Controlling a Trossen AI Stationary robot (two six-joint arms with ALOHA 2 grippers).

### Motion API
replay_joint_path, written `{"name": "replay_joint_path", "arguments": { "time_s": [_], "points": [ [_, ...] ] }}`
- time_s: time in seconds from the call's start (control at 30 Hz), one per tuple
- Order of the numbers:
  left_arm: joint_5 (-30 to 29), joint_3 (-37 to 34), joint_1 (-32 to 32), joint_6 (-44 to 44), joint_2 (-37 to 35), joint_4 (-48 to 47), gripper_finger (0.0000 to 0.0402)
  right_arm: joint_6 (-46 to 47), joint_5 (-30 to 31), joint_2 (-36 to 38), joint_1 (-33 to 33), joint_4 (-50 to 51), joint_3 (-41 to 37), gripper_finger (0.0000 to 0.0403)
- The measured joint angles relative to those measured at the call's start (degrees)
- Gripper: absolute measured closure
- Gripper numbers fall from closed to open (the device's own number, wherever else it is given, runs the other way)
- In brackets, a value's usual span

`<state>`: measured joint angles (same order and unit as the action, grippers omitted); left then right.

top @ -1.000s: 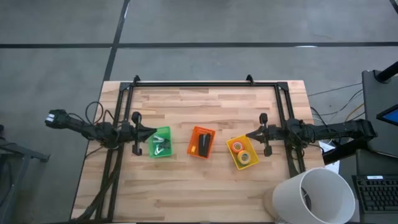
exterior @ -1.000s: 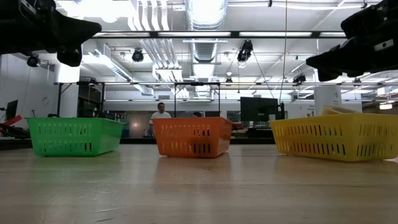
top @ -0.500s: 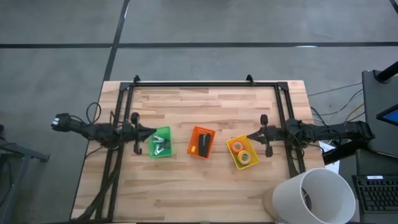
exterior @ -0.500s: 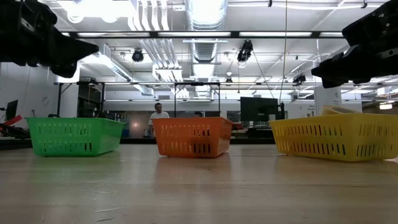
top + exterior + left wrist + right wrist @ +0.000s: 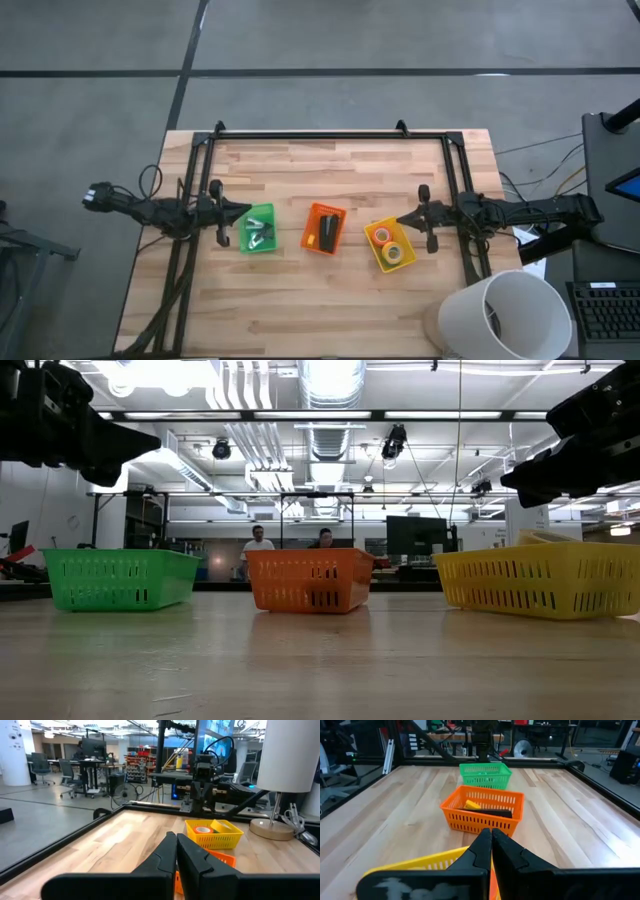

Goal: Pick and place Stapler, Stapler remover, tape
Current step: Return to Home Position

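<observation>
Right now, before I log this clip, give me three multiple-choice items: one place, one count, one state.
1. The stapler lies in: A the green bin; B the orange bin; C the yellow bin.
2. Bins on the table: A one; B two; C three.
3. The left gripper and right gripper are: A both shut, empty; B both open; C one open, one shut.

Key:
1 B, its black body shows inside the orange mesh.
2 C, green, orange and yellow stand in a row.
3 A, each wrist view shows fingers pressed together with nothing between.
</observation>
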<state>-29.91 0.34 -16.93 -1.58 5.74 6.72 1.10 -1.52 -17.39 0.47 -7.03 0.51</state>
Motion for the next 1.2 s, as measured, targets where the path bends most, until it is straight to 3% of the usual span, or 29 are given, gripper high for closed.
{"name": "replay_joint_path", "arguments": {
  "time_s": [1.2],
  "points": [
    [0.02, 0.00, 0.00, 0.04, 0.04, 0.07, 0.0384, -0.04, 0.07, -0.02, 0.00, -0.03, 0.02, 0.0394]
  ]
}}
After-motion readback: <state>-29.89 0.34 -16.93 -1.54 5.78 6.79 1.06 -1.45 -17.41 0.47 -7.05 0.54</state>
